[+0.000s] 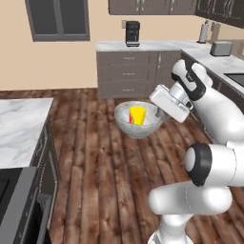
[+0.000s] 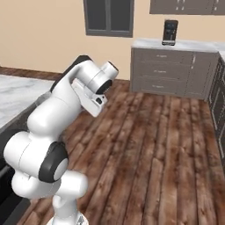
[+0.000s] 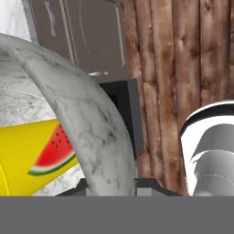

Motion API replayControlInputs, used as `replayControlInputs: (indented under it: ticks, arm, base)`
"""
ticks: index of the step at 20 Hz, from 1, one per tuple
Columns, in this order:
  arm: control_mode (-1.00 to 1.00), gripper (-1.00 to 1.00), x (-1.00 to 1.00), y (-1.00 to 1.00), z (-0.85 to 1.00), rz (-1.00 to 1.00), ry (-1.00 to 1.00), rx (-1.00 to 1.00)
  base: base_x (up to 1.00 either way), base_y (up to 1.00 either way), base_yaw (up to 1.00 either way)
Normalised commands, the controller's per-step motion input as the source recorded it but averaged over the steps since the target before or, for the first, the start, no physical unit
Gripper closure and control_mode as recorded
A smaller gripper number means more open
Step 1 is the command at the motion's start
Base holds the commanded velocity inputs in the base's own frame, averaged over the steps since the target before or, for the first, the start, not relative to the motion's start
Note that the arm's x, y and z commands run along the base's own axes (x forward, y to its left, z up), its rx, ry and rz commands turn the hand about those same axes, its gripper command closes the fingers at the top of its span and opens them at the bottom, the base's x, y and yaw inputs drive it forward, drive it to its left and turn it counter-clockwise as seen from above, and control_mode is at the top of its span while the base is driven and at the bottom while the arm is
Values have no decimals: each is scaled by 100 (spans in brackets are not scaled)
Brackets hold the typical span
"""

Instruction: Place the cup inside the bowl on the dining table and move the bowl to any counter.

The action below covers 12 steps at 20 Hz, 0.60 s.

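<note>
The speckled grey-white bowl (image 1: 139, 125) hangs in the air above the wooden floor, with the yellow cup (image 1: 137, 115) standing inside it. My gripper (image 1: 159, 114) is shut on the bowl's right rim. In the hand view the bowl's wall (image 3: 93, 123) runs between my fingertips (image 3: 150, 184), and my gripper (image 3: 114, 186) clamps it. The cup (image 3: 25, 157) lies to the wall's left and shows a watermelon print. The dining table (image 1: 19, 126) with its marble top is off to the left, apart from the bowl. The counter (image 1: 147, 45) stands at the back wall.
A black coffee machine (image 1: 132, 33) sits on the back counter. More counter runs along the right with a toaster (image 1: 220, 48) and a dark sink (image 1: 236, 78). Dark cabinets (image 2: 165, 72) stand below the counter top. Wooden floor (image 2: 154, 145) lies between table and counters.
</note>
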Motion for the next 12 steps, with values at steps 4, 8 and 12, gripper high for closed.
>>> replayControlInputs:
  ticks: [4, 8, 12]
  arm:
    - [100, 100, 0, 0, 0, 0, 0, 0]
    - [100, 100, 0, 0, 0, 0, 0, 0]
    - [100, 100, 0, 0, 0, 0, 0, 0]
  base:
    - [48, 0, -27]
    - [45, -6, -32]
    - [41, -21, -36]
